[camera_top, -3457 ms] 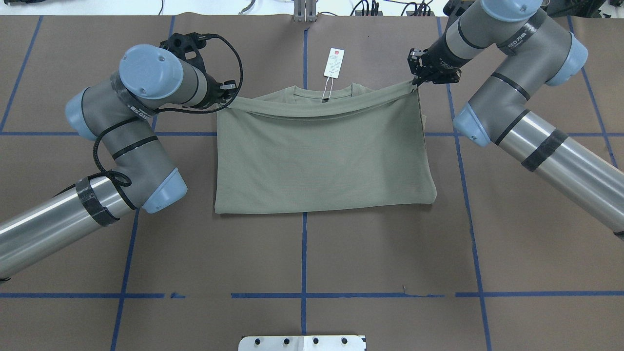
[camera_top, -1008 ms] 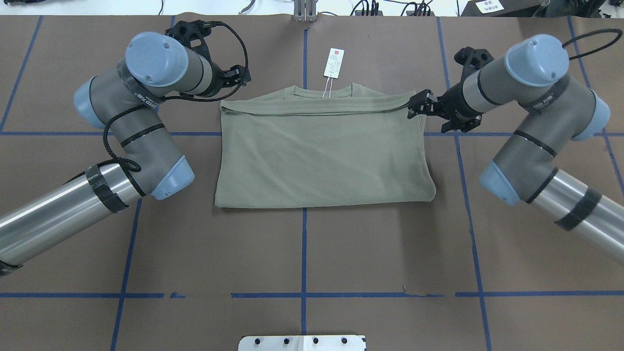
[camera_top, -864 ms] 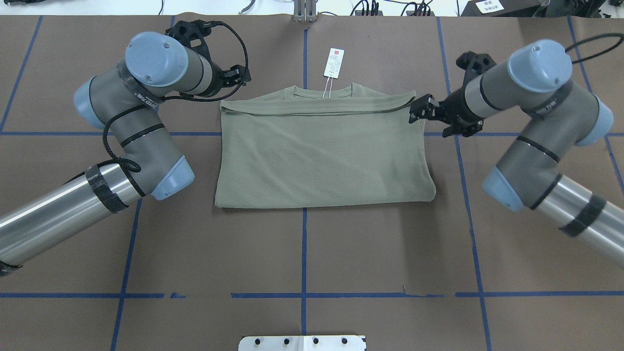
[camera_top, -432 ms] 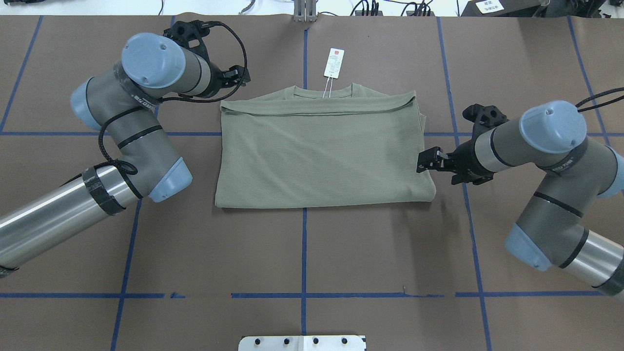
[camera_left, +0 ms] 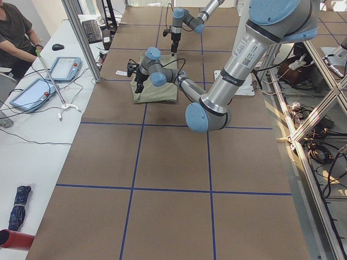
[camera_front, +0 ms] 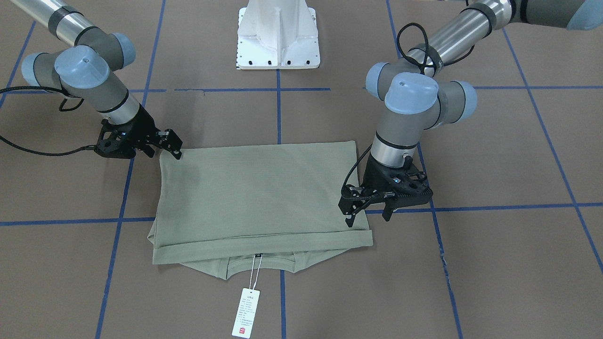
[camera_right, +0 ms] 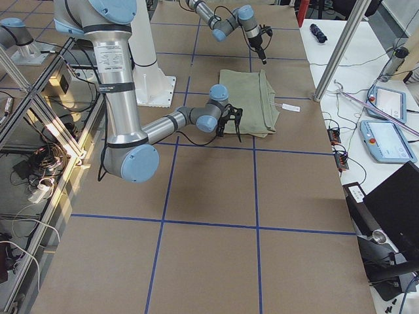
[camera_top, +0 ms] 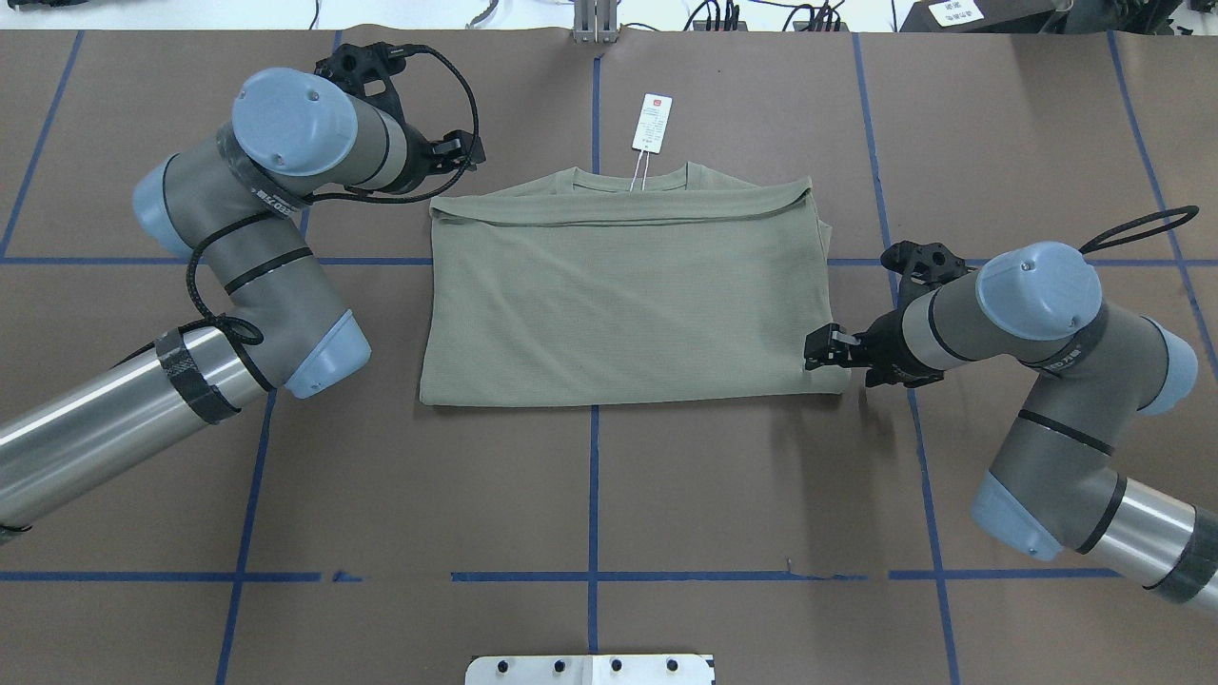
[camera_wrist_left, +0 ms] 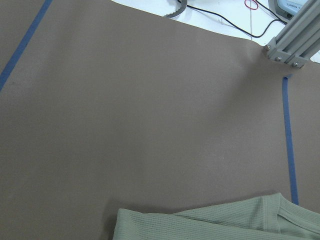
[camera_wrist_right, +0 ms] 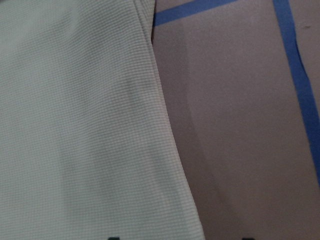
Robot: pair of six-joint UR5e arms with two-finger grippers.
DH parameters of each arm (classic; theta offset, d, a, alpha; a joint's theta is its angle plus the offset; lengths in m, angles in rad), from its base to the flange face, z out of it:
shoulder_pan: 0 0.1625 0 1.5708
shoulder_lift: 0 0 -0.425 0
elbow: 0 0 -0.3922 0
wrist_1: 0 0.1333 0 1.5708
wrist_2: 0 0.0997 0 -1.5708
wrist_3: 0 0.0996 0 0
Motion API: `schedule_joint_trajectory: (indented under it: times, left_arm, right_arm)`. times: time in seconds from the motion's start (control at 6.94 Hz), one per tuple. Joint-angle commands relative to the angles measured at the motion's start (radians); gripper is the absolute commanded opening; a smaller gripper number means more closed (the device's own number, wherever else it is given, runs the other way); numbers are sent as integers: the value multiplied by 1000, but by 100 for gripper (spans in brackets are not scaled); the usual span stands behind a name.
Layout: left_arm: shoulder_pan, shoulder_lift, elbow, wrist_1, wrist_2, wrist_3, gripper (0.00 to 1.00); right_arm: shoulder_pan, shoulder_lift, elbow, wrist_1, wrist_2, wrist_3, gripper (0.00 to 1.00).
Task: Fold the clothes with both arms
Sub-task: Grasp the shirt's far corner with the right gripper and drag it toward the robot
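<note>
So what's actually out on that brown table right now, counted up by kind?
Robot arms: 2, the left arm and the right arm
Green shirts: 1, the shirt, lying folded
Paper tags: 1, the hang tag on its string
White metal bases: 1, the pedestal base
Total: 5

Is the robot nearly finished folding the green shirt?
Roughly halfway, I'd guess. Done: the shirt lies folded into a flat rectangle, collar and hang tag poking out the far side. In hand: nothing is gripped; the right fingers are open at its near right corner, the left fingers open by the far left corner. Left: probably another fold.
</note>
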Motion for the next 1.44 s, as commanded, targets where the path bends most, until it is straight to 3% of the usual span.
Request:
schedule_joint_trajectory:
  times: [0.0, 0.43, 0.58, 0.72, 0.86, 1.01, 1.3]
  left_arm:
    - [0, 6, -2, -1, 1, 0, 100]
    - [0, 6, -1, -2, 1, 0, 99]
    - [2, 5, -1, -2, 1, 0, 99]
    - [2, 5, -2, -1, 1, 0, 99]
    - [0, 6, -2, -1, 2, 0, 99]
    - [0, 8, -2, -1, 7, 0, 99]
    - [2, 12, -8, -1, 25, 2, 99]
  right_arm:
    - [-1, 0, -4, 0, 1, -2, 0]
    - [5, -3, 8, -2, 31, -4, 0]
    - [11, -51, 58, -2, 35, 1, 0]
    - [-12, -158, 170, -2, 38, 1, 0]
    - [-86, -302, 309, -2, 38, 2, 0]
    - [-175, -387, 388, -2, 50, 4, 0]
    - [-438, -412, 430, 0, 33, 139, 0]
